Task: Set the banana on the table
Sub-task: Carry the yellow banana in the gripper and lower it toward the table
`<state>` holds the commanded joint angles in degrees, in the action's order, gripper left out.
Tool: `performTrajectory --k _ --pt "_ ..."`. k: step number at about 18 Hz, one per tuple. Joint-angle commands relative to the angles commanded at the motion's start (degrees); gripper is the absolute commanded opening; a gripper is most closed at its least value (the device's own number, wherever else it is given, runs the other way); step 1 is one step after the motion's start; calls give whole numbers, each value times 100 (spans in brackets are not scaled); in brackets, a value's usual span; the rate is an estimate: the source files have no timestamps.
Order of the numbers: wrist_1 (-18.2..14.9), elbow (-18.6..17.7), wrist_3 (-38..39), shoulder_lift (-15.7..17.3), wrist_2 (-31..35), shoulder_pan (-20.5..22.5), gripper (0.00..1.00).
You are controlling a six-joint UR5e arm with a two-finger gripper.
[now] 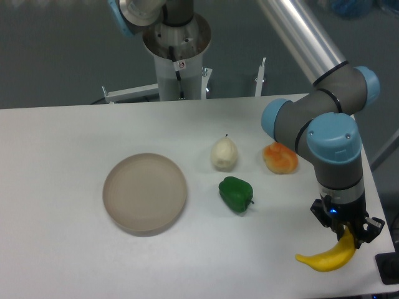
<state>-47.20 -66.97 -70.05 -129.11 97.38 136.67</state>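
Observation:
The bright yellow banana (327,258) is above the front right of the white table (75,261), near its edge. My gripper (346,237) points down at a slant over the banana's right end, with its fingers on either side of that end. The banana's left tip hangs above the tabletop. My gripper holds the banana well above the table.
A round beige-grey plate (145,193) sits left of centre. A green pepper (236,194), a pale pear (224,154) and an orange lumpy fruit (280,159) lie in the middle right. The arm's base (177,56) stands behind the table's far edge. The table's right edge is close to the gripper.

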Motion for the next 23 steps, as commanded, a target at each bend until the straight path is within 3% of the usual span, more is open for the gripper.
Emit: performTrajectory --k 10,15,20,23 --pt "-17 -114 131 44 -52 -26 39" --pt "-35 -263 1386 53 44 -491 39" --pt "-44 -747 3020 158 53 -791 39" --pt "78 -879 3042 10 26 -896 40"
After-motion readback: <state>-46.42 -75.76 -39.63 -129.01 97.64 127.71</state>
